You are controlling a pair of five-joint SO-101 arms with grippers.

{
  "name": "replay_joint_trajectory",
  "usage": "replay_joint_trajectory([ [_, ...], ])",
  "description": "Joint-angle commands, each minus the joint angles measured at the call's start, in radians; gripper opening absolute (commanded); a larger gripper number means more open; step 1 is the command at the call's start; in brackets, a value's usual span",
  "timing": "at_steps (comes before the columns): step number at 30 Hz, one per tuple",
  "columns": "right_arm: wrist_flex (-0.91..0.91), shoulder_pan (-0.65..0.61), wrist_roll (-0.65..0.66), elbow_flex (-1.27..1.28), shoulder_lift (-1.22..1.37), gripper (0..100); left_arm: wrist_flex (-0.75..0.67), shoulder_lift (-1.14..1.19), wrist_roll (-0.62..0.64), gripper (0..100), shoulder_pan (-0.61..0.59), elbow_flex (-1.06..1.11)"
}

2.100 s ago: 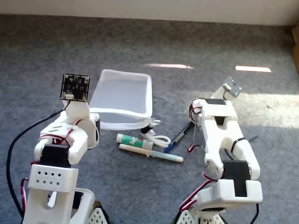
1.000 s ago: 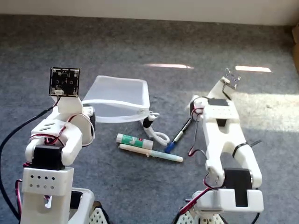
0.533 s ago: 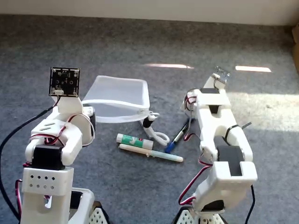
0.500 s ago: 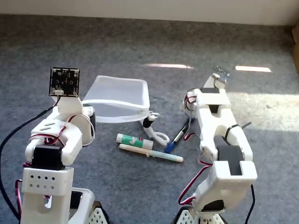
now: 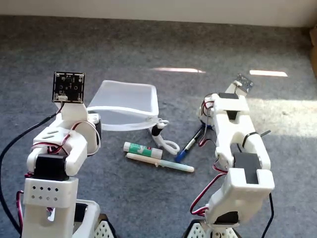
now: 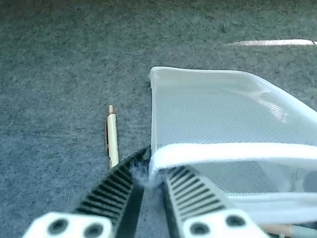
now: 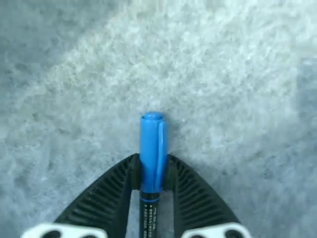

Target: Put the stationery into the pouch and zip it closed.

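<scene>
The white mesh pouch (image 5: pixel 126 105) lies on the grey carpet with its mouth facing the stationery. My left gripper (image 6: pixel 148 174) is shut on the pouch's rim (image 6: pixel 233 151) at one corner. A blue-capped pen (image 7: pixel 151 141) sits between the fingers of my right gripper (image 7: pixel 151 168), which is shut on it. From above, that pen (image 5: pixel 190 146) slants from under the right arm down to the carpet. A green-and-white glue stick (image 5: pixel 142 149) and a long pale pen (image 5: pixel 161 163) lie side by side in front of the pouch.
A cream pen (image 6: pixel 112 137) lies on the carpet beside the pouch, close to my left gripper. The pouch's white loop strap (image 5: pixel 168 145) curls between the pouch and the blue pen. Bare carpet (image 5: pixel 163 44) stretches beyond the pouch.
My left arm pulled the pouch corner back and up, then stayed still. My right arm swung toward the pouch and back to the right, over the blue pen.
</scene>
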Motion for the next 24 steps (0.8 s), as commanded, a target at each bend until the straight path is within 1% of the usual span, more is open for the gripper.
replay_joint_trajectory([
  [1,0.068,0.001,0.017,-0.013,-0.188,0.5,0.005,0.002,-0.002,1,-0.005,-0.013],
  [6,0.157,-0.001,0.046,-0.013,-0.329,0.5,0.006,0.005,-0.021,1,-0.004,-0.033],
  [10,0.209,-0.025,0.049,-0.013,-0.43,0.5,0.058,0.01,-0.021,1,-0.002,-0.101],
  [15,0.249,-0.107,0.051,-0.013,-0.607,0.5,0.094,0.01,-0.021,1,0.001,-0.189],
  [19,0.263,-0.183,0.051,-0.013,-0.728,0.5,0.15,0.012,-0.021,1,0.002,-0.278],
  [24,0.255,-0.208,0.051,-0.016,-0.814,0.5,0.193,0.013,-0.023,1,0.002,-0.371],
])
